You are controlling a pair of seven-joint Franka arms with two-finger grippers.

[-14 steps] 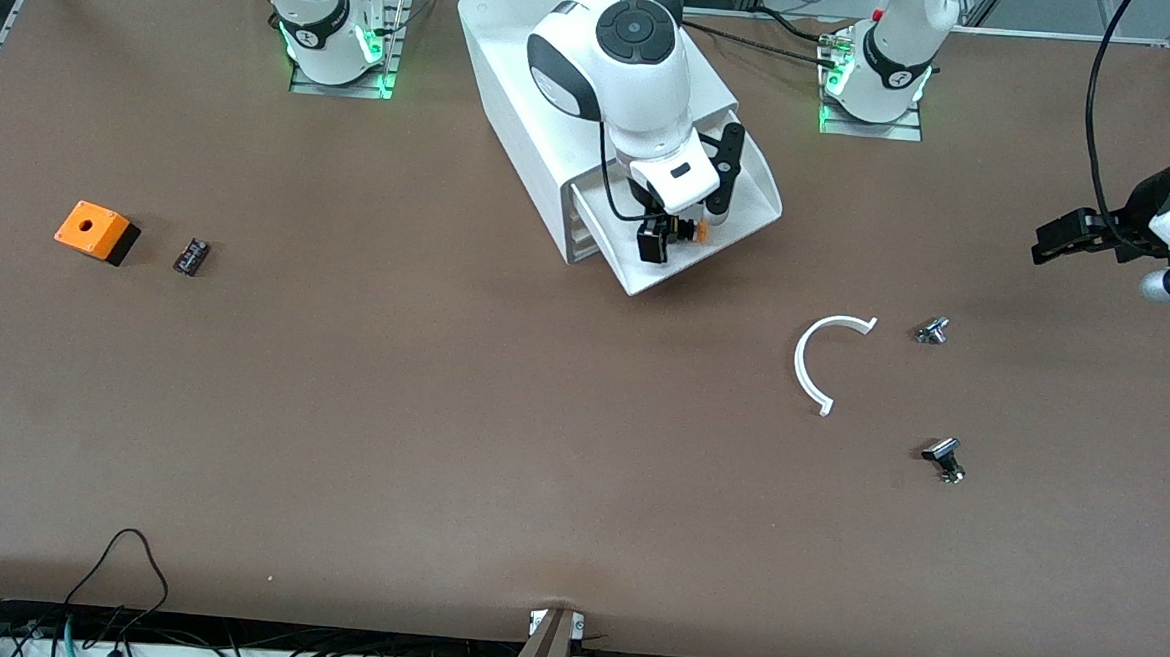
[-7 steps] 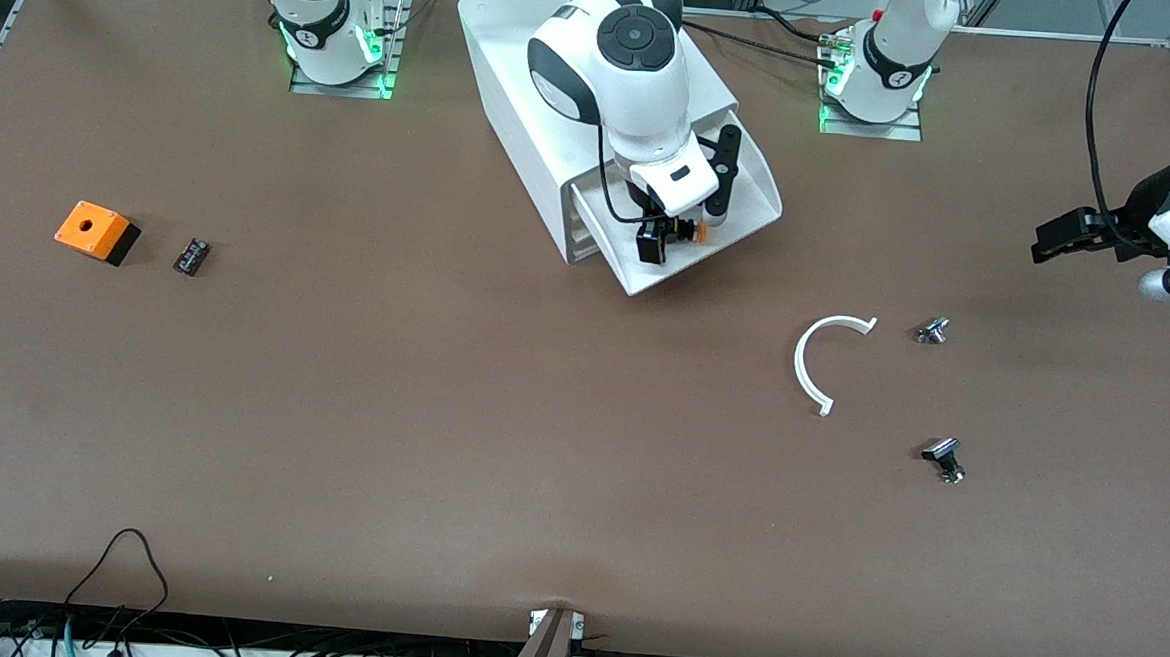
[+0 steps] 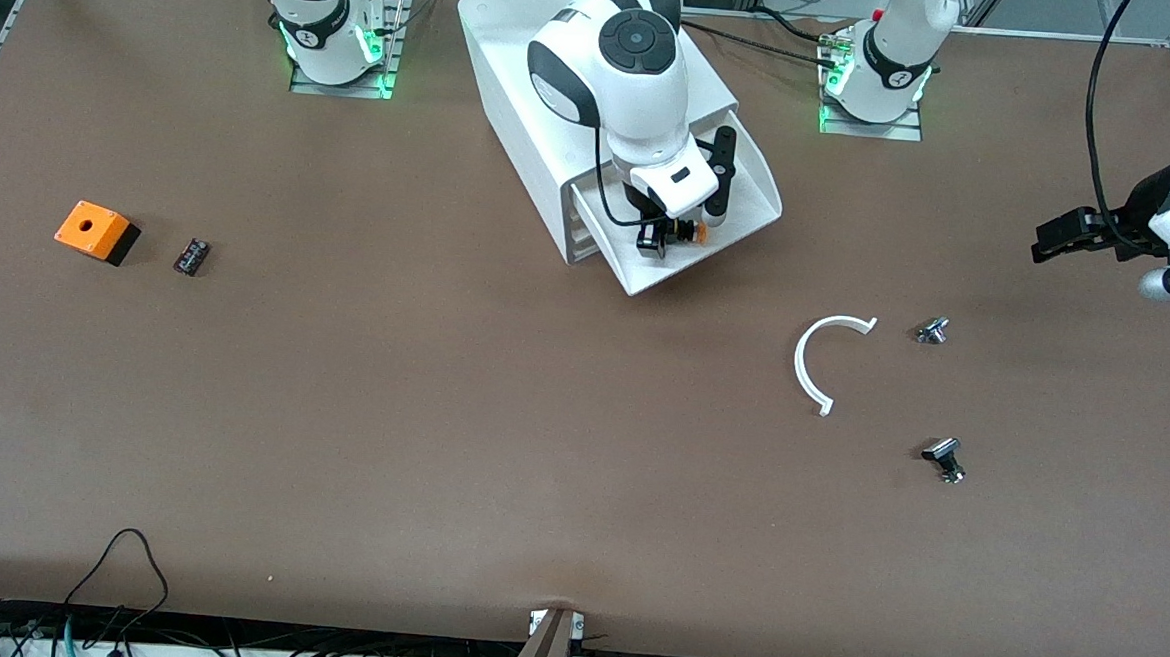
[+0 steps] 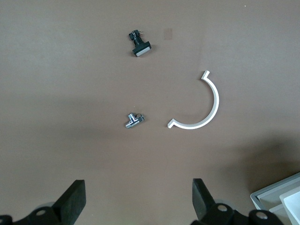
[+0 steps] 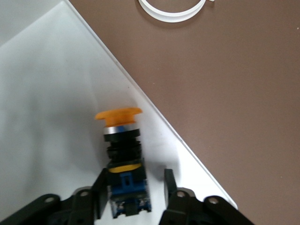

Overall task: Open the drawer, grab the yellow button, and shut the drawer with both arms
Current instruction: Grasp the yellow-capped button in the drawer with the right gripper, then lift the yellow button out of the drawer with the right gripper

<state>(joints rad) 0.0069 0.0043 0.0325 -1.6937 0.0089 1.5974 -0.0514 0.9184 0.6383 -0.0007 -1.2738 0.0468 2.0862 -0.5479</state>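
Note:
The white cabinet (image 3: 528,75) lies toward the robots' bases, and its top drawer (image 3: 747,202) is pulled out toward the front camera. The button (image 3: 692,232) lies on its side in the drawer (image 5: 42,93). It has an orange cap and a black-and-blue body (image 5: 121,140). My right gripper (image 3: 662,238) reaches down into the drawer, and its fingers straddle the button's blue end (image 5: 136,176). One finger lies against the body; a narrow gap is left at the other. My left gripper (image 3: 1048,243) waits open in the air (image 4: 139,187) over the left arm's end of the table.
A white C-shaped ring (image 3: 811,365) lies nearer the front camera than the drawer. Beside it are a small metal fitting (image 3: 932,330) and a black-capped part (image 3: 944,457). An orange cube (image 3: 94,230) and a flat black part (image 3: 191,256) lie toward the right arm's end.
The right gripper's fingers have drawn in from wide apart to close around the button's body. The left arm has not moved.

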